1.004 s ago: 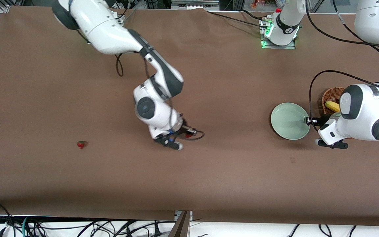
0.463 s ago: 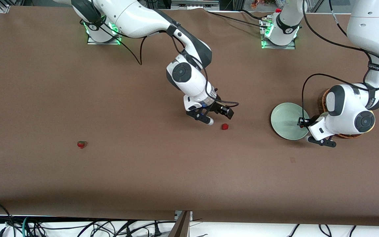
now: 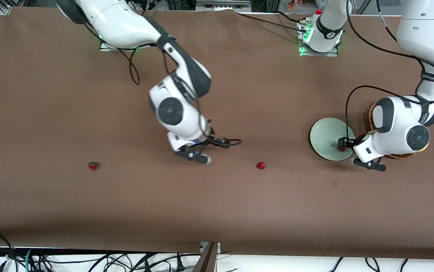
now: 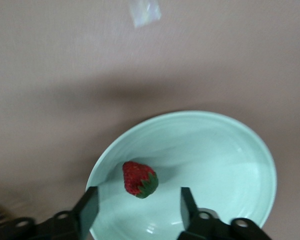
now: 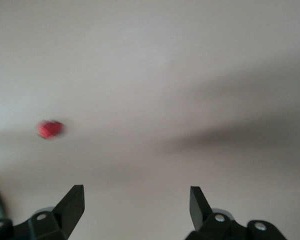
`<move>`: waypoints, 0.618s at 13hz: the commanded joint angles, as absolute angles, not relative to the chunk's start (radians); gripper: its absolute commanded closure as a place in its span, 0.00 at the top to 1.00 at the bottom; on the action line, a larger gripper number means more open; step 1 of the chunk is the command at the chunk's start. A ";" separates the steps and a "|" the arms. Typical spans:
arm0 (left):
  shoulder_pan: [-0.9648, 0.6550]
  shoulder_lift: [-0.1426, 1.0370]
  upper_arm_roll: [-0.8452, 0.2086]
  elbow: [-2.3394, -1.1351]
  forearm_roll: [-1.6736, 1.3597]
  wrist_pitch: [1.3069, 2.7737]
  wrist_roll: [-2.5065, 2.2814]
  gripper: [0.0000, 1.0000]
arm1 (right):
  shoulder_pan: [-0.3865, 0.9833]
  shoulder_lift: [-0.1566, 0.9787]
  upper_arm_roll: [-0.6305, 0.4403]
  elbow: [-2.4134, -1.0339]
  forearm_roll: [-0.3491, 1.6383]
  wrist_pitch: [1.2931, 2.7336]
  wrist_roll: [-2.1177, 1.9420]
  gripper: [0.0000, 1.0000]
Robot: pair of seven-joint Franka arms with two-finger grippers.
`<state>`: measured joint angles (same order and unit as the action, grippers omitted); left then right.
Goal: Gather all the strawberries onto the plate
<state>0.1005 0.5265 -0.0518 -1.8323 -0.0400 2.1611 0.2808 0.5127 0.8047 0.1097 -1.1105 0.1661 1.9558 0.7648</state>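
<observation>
The pale green plate (image 3: 324, 136) sits toward the left arm's end of the table. One strawberry (image 3: 340, 148) lies in it near the rim; the left wrist view shows it (image 4: 139, 179) on the plate (image 4: 225, 165). My left gripper (image 3: 346, 152) hangs just over that berry, open and empty (image 4: 137, 207). A second strawberry (image 3: 261, 165) lies on the bare table mid-way along, also in the right wrist view (image 5: 50, 129). A third strawberry (image 3: 93, 165) lies toward the right arm's end. My right gripper (image 3: 211, 148) is open and empty (image 5: 135, 200) over the table between those two berries.
A brown wicker basket (image 3: 371, 112) stands beside the plate, mostly hidden under the left arm. The brown table cover (image 3: 217, 211) runs to the front edge, with cables below it.
The right gripper let go of a strawberry, which came to rest nearer the front camera, and swung back toward the right arm's end. A strawberry now lies in the plate under the open left gripper.
</observation>
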 commanded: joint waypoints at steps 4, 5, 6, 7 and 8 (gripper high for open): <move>-0.092 0.518 -0.091 -1.737 -0.037 2.161 -0.061 1.00 | 0.491 0.565 -0.196 -1.483 0.155 1.877 0.069 0.98; -0.138 0.541 -0.091 -1.699 -0.037 2.164 -0.136 1.00 | 0.491 0.571 -0.254 -1.523 0.155 1.920 -0.062 0.98; -0.176 0.578 -0.091 -1.645 -0.037 2.178 -0.208 1.00 | 0.483 0.584 -0.306 -1.572 0.158 2.006 -0.189 0.98; -0.207 0.622 -0.091 -1.593 -0.037 2.192 -0.272 1.00 | 0.454 0.606 -0.325 -1.600 0.160 2.090 -0.292 0.98; -0.239 0.665 -0.091 -1.541 -0.037 2.201 -0.338 1.00 | 0.399 0.630 -0.325 -1.603 0.164 2.132 -0.372 0.98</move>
<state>-0.1948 0.5564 -0.1029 -1.6718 -0.0406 2.1925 -0.2422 0.4540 0.6221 -0.3173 -1.5451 0.1628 2.0412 -0.2249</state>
